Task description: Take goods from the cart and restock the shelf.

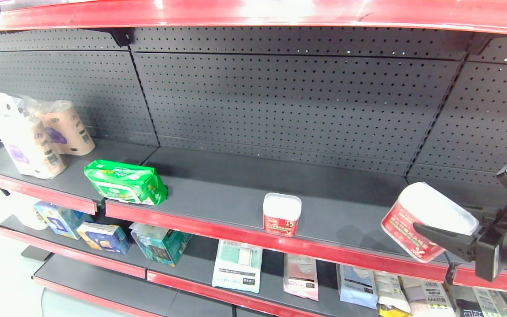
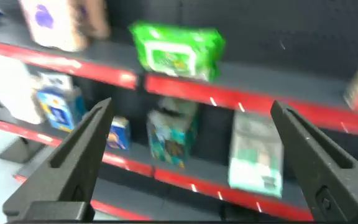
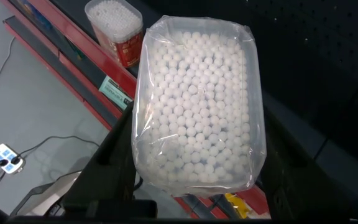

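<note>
While right pincer (image 1: 427,222) pinches swab tub (image 1: 431,207) near shelf (image 1: 236,193) edge, left wrist view shows left pincer (image 2: 191,106) spread.

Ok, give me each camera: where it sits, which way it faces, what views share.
Head view: on the robot's head, facing forward and down at the shelf; the right gripper shows at the right, holding a swab tub.
Left wrist view: on the left wrist, facing the shelf fronts past the open left gripper.
Right wrist view: on the right wrist, looking onto the held tub's clear top.
Shared: green wipes pack, head and left wrist; second swab tub on the shelf, head and right wrist.
</note>
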Motion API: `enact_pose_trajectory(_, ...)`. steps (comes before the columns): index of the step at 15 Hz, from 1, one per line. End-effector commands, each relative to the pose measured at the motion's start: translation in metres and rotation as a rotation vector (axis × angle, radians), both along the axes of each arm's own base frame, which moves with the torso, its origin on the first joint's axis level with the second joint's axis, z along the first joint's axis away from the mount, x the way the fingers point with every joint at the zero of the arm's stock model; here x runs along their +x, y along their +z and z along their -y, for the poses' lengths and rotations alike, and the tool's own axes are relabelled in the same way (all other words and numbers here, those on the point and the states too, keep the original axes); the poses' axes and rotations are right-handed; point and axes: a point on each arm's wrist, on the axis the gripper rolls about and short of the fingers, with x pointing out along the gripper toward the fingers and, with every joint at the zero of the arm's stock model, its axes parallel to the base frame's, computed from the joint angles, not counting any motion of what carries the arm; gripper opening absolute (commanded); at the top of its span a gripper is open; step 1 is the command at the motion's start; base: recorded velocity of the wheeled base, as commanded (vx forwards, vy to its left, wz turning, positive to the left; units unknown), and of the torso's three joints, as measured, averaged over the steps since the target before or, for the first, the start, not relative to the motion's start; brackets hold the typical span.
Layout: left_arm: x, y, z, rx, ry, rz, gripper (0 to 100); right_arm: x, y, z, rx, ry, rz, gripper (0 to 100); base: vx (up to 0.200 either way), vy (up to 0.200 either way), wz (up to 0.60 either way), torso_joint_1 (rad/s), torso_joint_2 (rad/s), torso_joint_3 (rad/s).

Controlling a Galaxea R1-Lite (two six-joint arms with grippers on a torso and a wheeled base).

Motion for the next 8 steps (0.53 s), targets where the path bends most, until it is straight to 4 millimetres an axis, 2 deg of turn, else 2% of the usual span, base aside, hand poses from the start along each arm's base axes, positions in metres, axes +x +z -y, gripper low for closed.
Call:
enact_pose_trajectory(1,0.0000,-0.0038,0.0010,0.008,-0.047,-0.036,100,-0.0008,-0.0005,0.0001,-0.001,0.002,0.000,0,0.000,0.000,0.00,0.000,0.00,0.000)
enact_pose_trajectory(8,0.0003,-0.0038,0.0010,0.027,-0.052,-0.037,100,-0.0028,-0.0052,0.0008,-0.003,0.000,-0.015,0,0.000,0.000,0.00,0.000,0.00,0.000)
